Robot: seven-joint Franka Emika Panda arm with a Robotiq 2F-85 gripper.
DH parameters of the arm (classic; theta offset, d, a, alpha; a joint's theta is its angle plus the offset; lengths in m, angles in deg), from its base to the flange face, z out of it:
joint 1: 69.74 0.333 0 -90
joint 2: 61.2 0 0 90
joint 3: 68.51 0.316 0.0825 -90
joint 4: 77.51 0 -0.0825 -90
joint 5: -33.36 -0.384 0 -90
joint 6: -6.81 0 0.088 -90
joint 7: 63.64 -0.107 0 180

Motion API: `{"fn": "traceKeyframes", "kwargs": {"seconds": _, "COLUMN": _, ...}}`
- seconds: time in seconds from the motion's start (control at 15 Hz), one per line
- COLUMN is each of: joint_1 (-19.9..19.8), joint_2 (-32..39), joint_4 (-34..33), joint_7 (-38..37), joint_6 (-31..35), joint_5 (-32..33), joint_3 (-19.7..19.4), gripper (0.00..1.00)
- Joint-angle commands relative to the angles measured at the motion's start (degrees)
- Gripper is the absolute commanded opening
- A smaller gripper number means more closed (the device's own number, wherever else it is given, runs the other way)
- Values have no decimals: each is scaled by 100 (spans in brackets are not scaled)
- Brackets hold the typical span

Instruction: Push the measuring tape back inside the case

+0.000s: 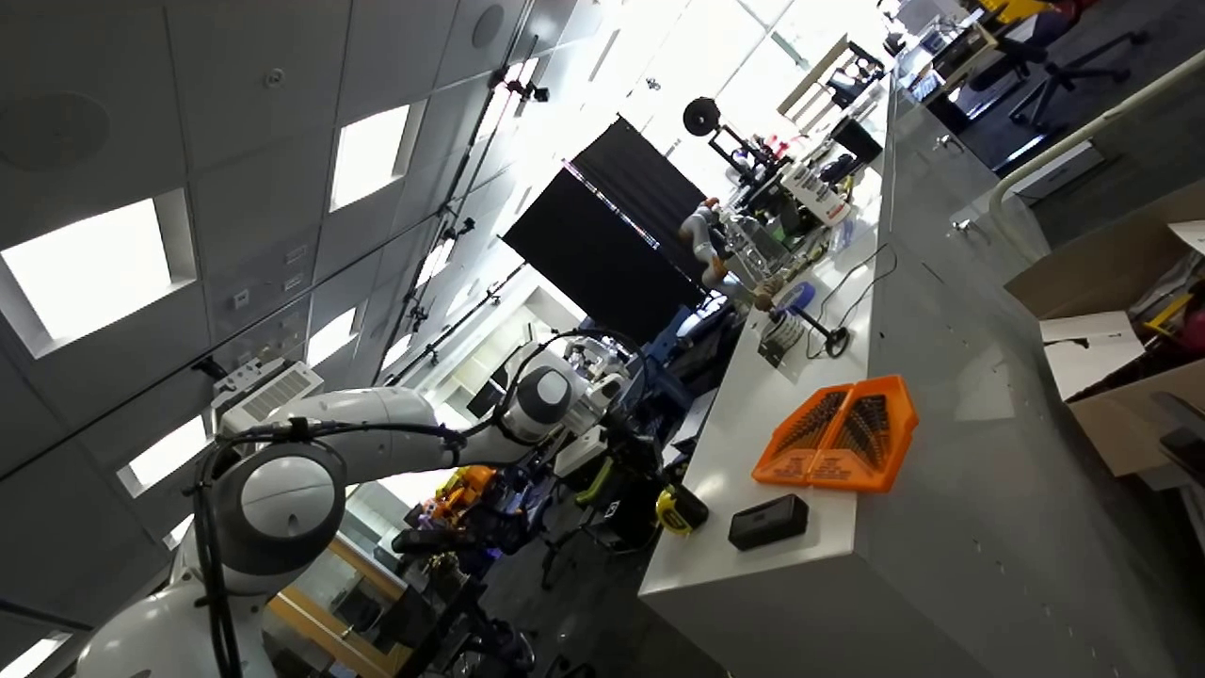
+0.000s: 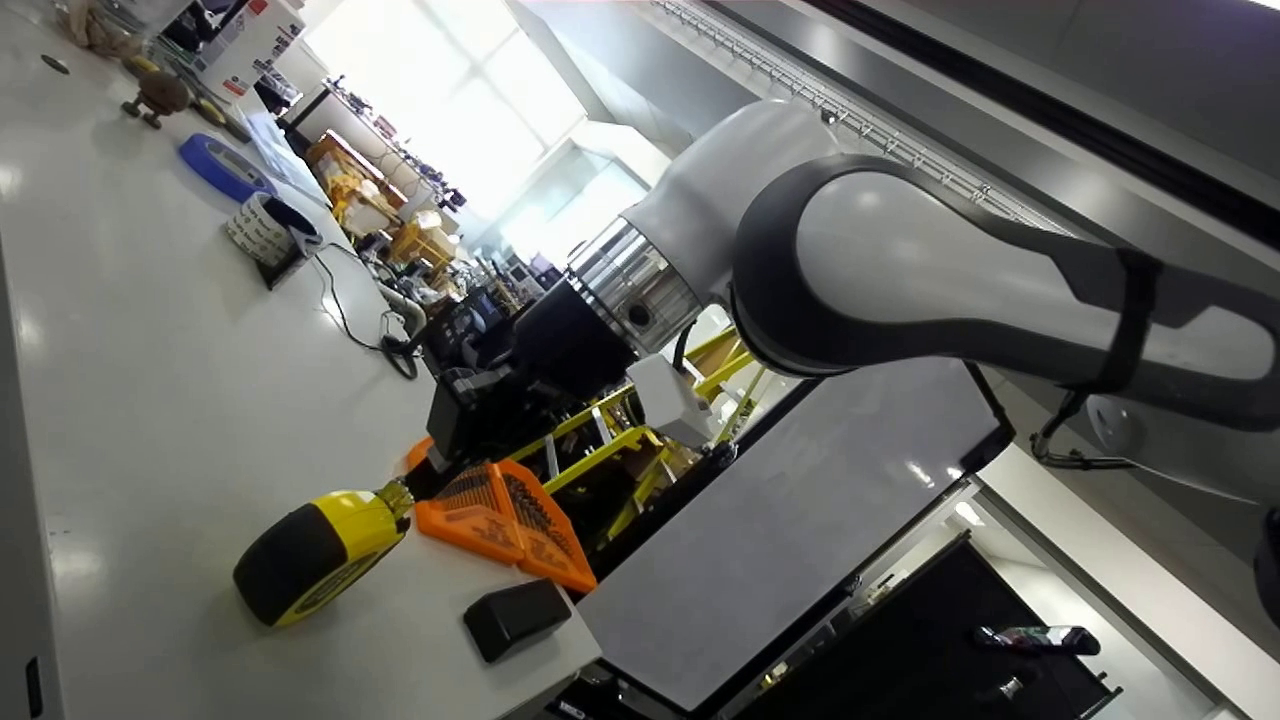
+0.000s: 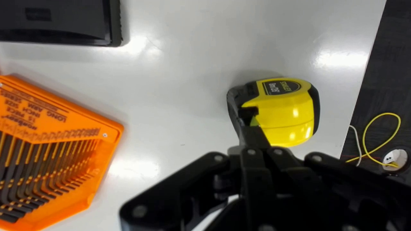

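Note:
The yellow and black tape case [image 3: 282,109] rests on the white table in the wrist view. It also shows in both exterior views [image 1: 682,509] [image 2: 320,560]. Only a short yellowish bit of the measuring tape [image 3: 254,122] shows at the case's dark mouth; it also shows in an exterior view [image 2: 397,496]. The long strip is not visible. My gripper [image 3: 253,136] has its fingers together, tips at the mouth side of the case. In an exterior view the gripper [image 2: 428,476] is beside that short end. The fingertips hide whether they touch it.
An orange tray of hex keys [image 3: 106,134] lies left of the case in the wrist view, also in both exterior views [image 1: 838,438] [image 2: 510,525]. A black box [image 3: 57,22] lies near the table corner [image 1: 852,551]. A stand and cable [image 1: 833,341] are farther along the table.

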Motion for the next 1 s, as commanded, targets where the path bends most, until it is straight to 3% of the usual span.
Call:
{"fn": "traceKeyframes", "kwargs": {"seconds": 0.0, "joint_1": 123, "joint_2": 176, "joint_4": -148, "joint_7": 112, "joint_6": -74, "joint_5": -28, "joint_3": -126, "gripper": 0}}
{"fn": "traceKeyframes", "kwargs": {"seconds": 0.27, "joint_1": 154, "joint_2": 230, "joint_4": -173, "joint_7": 72, "joint_6": -79, "joint_5": 24, "joint_3": -150, "gripper": 0}}
{"fn": "traceKeyframes", "kwargs": {"seconds": 0.93, "joint_1": 388, "joint_2": -903, "joint_4": -69, "joint_7": -254, "joint_6": 2, "joint_5": 254, "joint_3": -96, "gripper": 0}}
